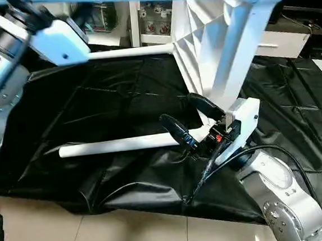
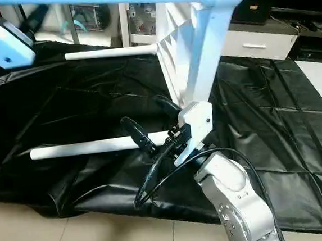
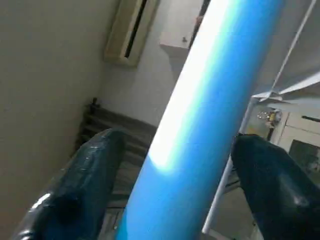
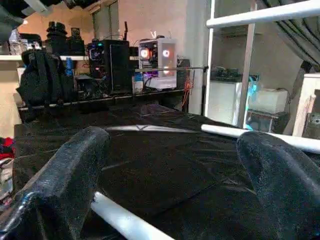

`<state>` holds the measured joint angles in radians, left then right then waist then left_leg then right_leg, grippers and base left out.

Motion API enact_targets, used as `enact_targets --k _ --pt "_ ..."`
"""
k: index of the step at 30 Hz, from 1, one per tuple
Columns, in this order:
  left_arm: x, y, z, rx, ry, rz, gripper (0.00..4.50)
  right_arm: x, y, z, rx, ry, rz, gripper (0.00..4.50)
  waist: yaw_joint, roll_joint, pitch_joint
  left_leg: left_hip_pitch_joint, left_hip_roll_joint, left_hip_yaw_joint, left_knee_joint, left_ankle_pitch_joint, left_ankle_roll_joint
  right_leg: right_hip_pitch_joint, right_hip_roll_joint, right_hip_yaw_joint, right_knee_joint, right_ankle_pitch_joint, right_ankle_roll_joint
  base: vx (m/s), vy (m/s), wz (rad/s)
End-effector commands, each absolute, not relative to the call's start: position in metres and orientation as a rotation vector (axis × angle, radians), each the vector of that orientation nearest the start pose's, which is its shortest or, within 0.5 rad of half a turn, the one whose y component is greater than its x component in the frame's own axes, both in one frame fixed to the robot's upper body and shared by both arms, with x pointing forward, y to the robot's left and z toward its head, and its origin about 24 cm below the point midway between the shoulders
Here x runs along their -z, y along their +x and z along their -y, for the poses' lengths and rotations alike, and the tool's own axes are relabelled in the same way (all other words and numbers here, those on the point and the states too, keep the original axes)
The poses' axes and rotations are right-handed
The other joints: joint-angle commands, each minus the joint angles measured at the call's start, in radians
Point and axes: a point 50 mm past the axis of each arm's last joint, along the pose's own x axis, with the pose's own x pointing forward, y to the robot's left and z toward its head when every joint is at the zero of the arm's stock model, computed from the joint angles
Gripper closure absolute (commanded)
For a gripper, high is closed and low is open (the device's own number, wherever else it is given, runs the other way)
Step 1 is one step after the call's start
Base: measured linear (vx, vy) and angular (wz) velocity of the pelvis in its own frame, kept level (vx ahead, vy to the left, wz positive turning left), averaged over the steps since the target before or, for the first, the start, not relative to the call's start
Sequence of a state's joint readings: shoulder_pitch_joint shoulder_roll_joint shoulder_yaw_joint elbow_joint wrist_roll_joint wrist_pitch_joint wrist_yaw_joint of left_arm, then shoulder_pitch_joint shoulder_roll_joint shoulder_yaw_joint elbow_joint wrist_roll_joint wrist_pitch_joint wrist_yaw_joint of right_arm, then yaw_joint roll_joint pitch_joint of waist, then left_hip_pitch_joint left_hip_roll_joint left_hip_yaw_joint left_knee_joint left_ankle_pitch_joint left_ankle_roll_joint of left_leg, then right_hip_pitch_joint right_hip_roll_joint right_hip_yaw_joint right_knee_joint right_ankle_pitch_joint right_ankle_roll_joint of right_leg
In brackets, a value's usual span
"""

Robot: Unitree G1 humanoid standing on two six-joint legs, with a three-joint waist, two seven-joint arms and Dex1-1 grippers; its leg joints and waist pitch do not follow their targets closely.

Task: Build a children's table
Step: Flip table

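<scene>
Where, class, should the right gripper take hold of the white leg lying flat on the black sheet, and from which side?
Probably near its thicker end by the right gripper, from above, fingers straddling the tube. The attached leg lies level on the black sheet, sides exposed.

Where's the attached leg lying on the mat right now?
In the left eye view the attached leg lies flat on the black mat, its right end between the open fingers of the right gripper.
</scene>
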<state>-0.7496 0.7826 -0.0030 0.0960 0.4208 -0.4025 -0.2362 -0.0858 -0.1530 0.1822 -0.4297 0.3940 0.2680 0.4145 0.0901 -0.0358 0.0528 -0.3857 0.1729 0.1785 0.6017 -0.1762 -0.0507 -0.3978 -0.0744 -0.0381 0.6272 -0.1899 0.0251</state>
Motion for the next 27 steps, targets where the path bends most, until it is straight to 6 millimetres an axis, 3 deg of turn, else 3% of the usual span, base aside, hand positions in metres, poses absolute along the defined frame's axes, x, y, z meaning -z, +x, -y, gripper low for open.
enact_targets --k 1,6,10,11,17,19,24,27 --pt "-0.298 0.308 -0.202 0.143 1.285 0.857 0.90 -0.138 0.235 0.093 -0.767 0.168 0.255 0.00 0.000 0.032 -0.059 0.033 0.052 -0.035 -0.090 -0.417 -0.113 0.011 -0.063 0.041 -0.071 -0.236 -0.146 0.000 0.000 0.00" --pt "-0.297 0.307 -0.201 0.145 1.272 0.849 1.46 -0.138 0.235 0.092 -0.773 0.165 0.256 0.00 -0.001 0.030 -0.058 0.032 0.051 -0.035 -0.090 -0.415 -0.111 0.012 -0.063 0.041 -0.072 -0.239 -0.145 0.000 0.000 0.00" --pt "-0.297 0.307 -0.203 0.128 1.245 0.840 1.63 -0.137 0.234 0.092 -0.774 0.163 0.253 0.00 -0.001 0.030 -0.058 0.032 0.051 -0.035 -0.090 -0.417 -0.111 0.012 -0.063 0.042 -0.072 -0.247 -0.143 0.000 0.000 0.00" --pt "-0.297 0.307 -0.205 0.107 1.213 0.835 1.86 -0.137 0.234 0.092 -0.776 0.163 0.253 0.00 0.000 0.030 -0.058 0.033 0.051 -0.035 -0.090 -0.415 -0.110 0.011 -0.063 0.042 -0.073 -0.247 -0.144 0.000 0.000 0.00" --pt "-0.305 0.308 -0.226 -0.058 0.961 0.801 2.03 -0.135 0.232 0.091 -0.799 0.156 0.241 0.00 0.004 0.030 -0.060 0.030 0.050 -0.033 -0.089 -0.388 -0.107 0.014 -0.062 0.040 -0.070 -0.216 -0.151 0.000 0.000 0.00" --pt "-0.307 0.309 -0.232 -0.094 0.925 0.791 2.05 -0.134 0.231 0.090 -0.809 0.155 0.237 0.00 0.005 0.028 -0.063 0.028 0.050 -0.032 -0.086 -0.359 -0.096 0.018 -0.063 0.041 -0.068 -0.197 -0.154 0.000 0.000 0.00" --pt "-0.308 0.309 -0.243 -0.170 0.760 0.770 2.05 -0.133 0.230 0.088 -0.824 0.151 0.229 0.00 0.009 0.028 -0.068 0.017 0.047 -0.025 -0.074 -0.214 -0.052 0.027 -0.061 0.038 -0.054 -0.053 -0.187 0.000 0.000 0.00" --pt "-0.309 0.308 -0.244 -0.179 0.711 0.760 2.05 -0.132 0.229 0.089 -0.828 0.145 0.222 0.00 0.014 0.031 -0.071 0.017 0.047 -0.023 -0.069 -0.169 -0.037 0.027 -0.059 0.036 -0.047 0.000 -0.198 0.000 0.000 0.00"
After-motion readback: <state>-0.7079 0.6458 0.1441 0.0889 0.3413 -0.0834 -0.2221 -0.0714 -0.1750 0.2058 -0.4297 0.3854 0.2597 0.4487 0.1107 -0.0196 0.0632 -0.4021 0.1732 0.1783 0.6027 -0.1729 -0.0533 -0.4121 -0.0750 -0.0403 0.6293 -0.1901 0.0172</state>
